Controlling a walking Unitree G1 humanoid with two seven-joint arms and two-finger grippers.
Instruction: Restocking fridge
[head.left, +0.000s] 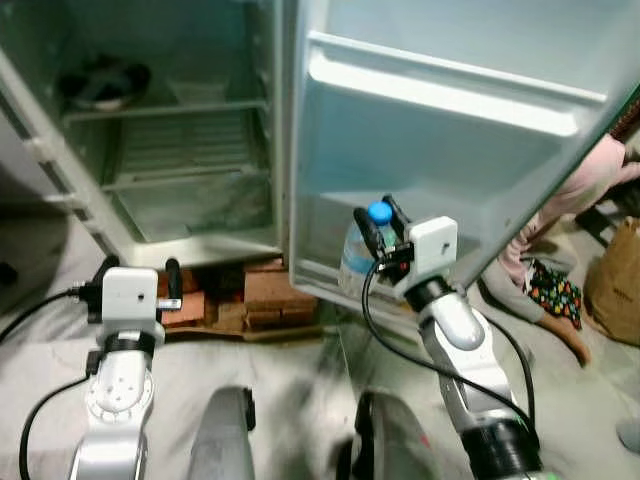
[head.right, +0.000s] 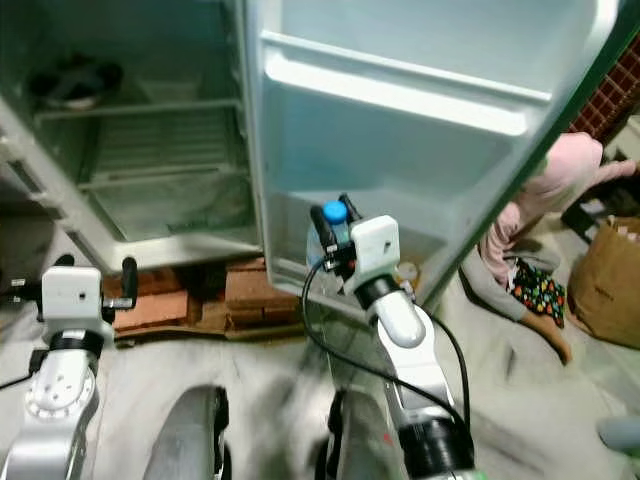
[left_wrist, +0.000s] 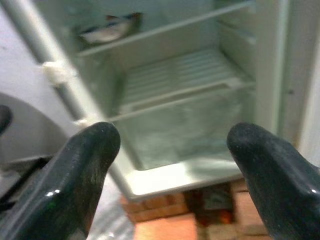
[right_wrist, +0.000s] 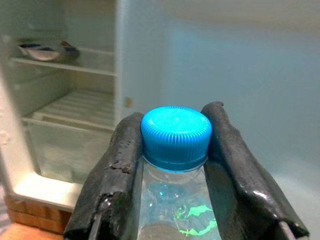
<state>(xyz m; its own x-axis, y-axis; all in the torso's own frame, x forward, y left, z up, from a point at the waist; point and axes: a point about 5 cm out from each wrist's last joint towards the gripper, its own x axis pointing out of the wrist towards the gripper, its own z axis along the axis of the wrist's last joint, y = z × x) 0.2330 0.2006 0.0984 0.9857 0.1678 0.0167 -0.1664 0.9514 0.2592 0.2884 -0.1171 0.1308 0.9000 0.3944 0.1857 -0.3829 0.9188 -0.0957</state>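
blue-capped bottle (head.left: 362, 252) clamped in right tool (head.left: 381, 226) at fridge door (head.left: 450, 120).

We stand on a pale grey marble tile floor (head.left: 300, 370). Reddish bricks (head.left: 265, 295) lie on a flat cardboard sheet (head.left: 250, 325) ahead. To our right a person in pink (head.left: 590, 180) crouches beside a brown paper bag (head.left: 615, 280).
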